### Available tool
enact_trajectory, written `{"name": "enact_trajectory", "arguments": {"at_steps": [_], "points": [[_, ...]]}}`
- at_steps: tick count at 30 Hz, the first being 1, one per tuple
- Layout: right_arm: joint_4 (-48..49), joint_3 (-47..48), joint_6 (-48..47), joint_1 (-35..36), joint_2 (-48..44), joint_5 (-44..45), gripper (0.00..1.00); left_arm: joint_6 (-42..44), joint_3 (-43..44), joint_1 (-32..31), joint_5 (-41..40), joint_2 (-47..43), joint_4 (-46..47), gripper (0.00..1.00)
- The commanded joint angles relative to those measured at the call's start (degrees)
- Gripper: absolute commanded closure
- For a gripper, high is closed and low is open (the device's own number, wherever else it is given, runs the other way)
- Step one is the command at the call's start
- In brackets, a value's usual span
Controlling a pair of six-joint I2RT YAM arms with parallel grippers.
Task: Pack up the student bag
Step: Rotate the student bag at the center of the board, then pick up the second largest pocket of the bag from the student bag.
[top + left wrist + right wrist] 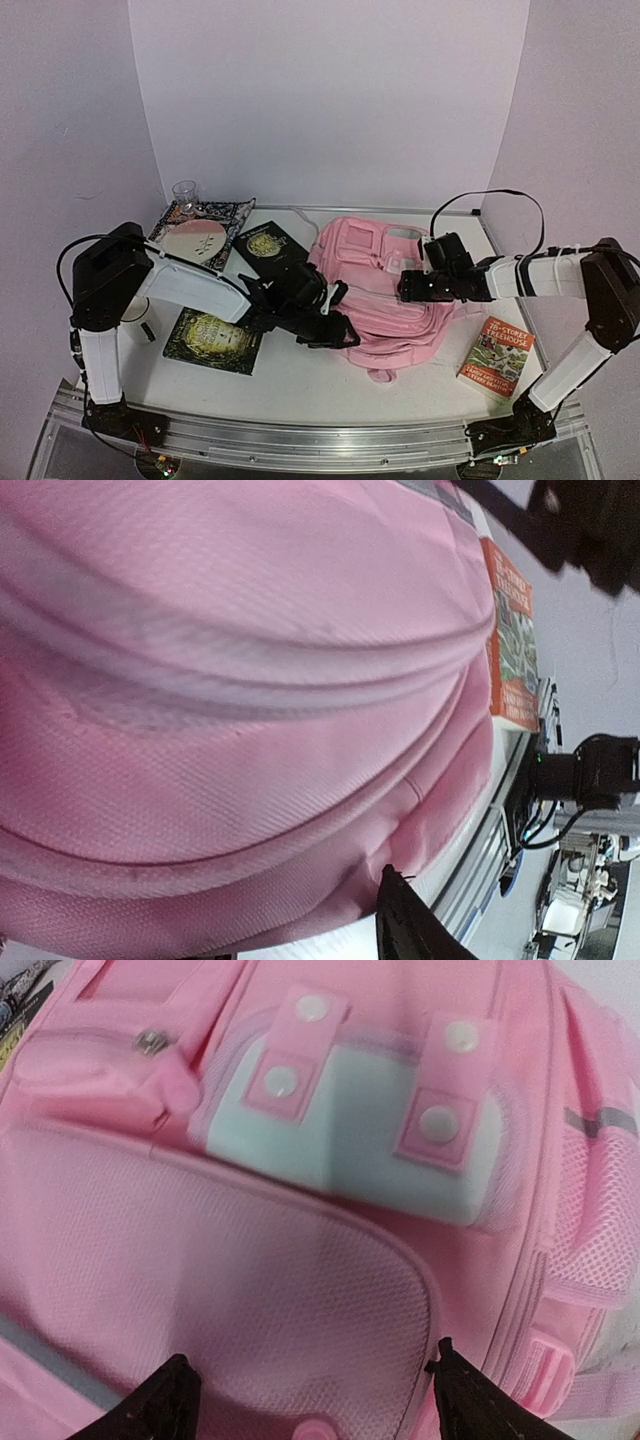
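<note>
The student bag [395,300], a large pale-pink backpack, lies flat in the middle of the table. Its fabric [230,680] fills the left wrist view. My left gripper [335,327] is at the bag's near left edge. Only one dark fingertip [402,905] shows there, pressed against a pucker in the fabric, and the other finger is hidden. My right gripper [408,287] hovers over the bag's right side. It stands open [315,1385], its fingers spread wide above a mesh front pocket [250,1300], below a pale-blue flap [360,1130] with snap tabs.
An orange book [497,357] lies to the right of the bag, also seen as the orange book [510,630]. A dark book [268,245], a green-black book [212,340] and a patterned book [203,232] lie on the left. A glass [184,195] stands at the back left.
</note>
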Motion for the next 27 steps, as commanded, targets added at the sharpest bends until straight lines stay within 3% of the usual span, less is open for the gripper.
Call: {"name": "enact_trajectory", "arguments": {"at_steps": [1, 4, 8, 14, 20, 27], "points": [[1.2, 2.5, -5.9, -4.1, 0.4, 1.9, 0.2, 1.8, -2.1, -2.2, -1.7, -5.5, 2.7, 0.52], [1.0, 2.7, -8.5, -5.0, -1.1, 0.3, 0.19, 4.0, -3.2, -1.4, -7.3, -9.3, 0.6, 0.49], [0.9, 2.3, -10.1, -5.0, -4.6, -8.4, 0.19, 7.5, -2.2, 2.3, -13.1, -12.4, -5.9, 0.38], [0.8, 1.7, -10.0, -4.1, -7.3, -13.2, 0.19, 9.6, -1.5, 11.2, -14.9, -13.8, -7.6, 0.26], [0.8, 4.8, -11.0, -1.2, -6.1, -12.3, 0.19, 8.4, 4.1, 16.4, -10.3, -7.7, -7.0, 0.28], [0.8, 12.9, -11.9, 3.1, 0.0, -11.1, 0.2, 8.8, 6.9, 17.2, -0.3, -2.3, -4.1, 0.35]]}}
